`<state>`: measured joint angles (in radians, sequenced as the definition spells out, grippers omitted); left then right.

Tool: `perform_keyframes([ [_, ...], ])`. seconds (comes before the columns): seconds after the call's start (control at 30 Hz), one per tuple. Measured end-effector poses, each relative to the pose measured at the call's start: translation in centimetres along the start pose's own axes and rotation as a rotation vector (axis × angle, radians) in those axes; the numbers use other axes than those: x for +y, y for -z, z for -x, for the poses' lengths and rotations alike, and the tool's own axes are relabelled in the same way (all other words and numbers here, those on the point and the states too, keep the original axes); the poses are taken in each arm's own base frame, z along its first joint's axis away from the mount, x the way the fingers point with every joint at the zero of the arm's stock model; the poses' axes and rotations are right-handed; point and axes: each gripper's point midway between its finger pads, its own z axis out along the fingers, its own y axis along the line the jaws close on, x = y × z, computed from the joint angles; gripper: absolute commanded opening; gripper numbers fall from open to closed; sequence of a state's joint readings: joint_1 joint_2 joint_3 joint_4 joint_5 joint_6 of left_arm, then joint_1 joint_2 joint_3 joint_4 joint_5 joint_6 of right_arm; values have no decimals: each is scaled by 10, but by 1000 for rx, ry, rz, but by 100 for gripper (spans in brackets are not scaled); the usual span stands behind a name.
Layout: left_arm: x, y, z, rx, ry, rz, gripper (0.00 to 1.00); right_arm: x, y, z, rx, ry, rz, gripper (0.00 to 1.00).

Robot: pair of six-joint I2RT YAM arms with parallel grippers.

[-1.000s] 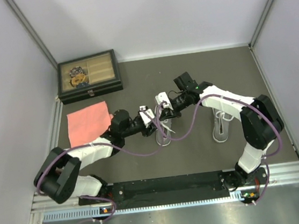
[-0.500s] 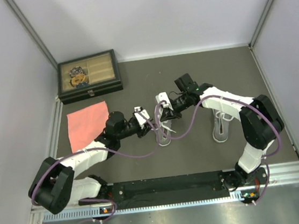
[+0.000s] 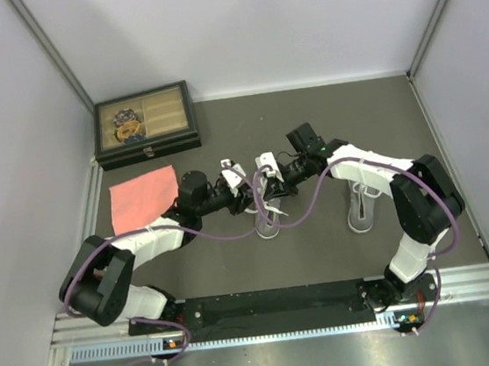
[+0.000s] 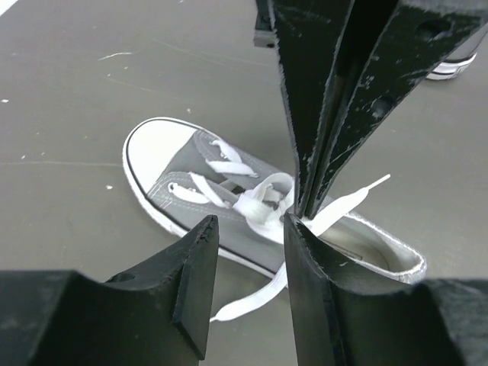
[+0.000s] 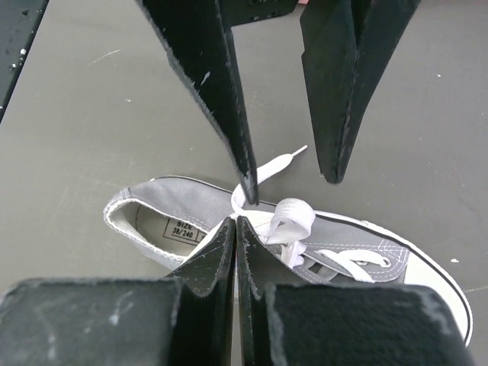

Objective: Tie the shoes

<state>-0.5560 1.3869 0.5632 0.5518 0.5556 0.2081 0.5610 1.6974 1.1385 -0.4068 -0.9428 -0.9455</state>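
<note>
One shoe [image 4: 229,229] | grey canvas — white toe cap [image 4: 156,145] | white laces [image 4: 255,207] looped

Above the base rail [image 3: 276,301], arms [image 3: 361,156] are shelled white, jointed black, cabled purple; left gripper [image 4: 250,229], right gripper [image 5: 235,225] black.

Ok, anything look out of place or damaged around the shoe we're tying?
Nothing damaged or spilled. The shoe sits upright on its sole; its laces are loose, one end trailing onto the table, as expected mid-tie.

A white label [image 5: 181,228] inside the grey shoe [image 5: 358,245] reads "38/240" under a smaller word, apparently "SIZE".
</note>
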Motion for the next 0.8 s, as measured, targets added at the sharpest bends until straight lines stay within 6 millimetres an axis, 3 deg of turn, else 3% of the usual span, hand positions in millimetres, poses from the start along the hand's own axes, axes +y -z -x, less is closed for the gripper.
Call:
perform_keyframes([
  [0.2, -1, -8, -4, 2, 22, -28, 42, -1, 0, 0, -1, -5, -2, 0],
  [0.33, 1, -15, -11, 19, 44, -29, 22, -1, 0, 0, -1, -9, -4, 0],
  [0.47, 6, -17, -15, 29, 67, -17, 10, -2, 0, 1, -3, -19, -10, 0],
  [0.8, 31, -16, -28, 49, 128, 48, 6, -8, 2, -1, -12, -121, -52, 0],
])
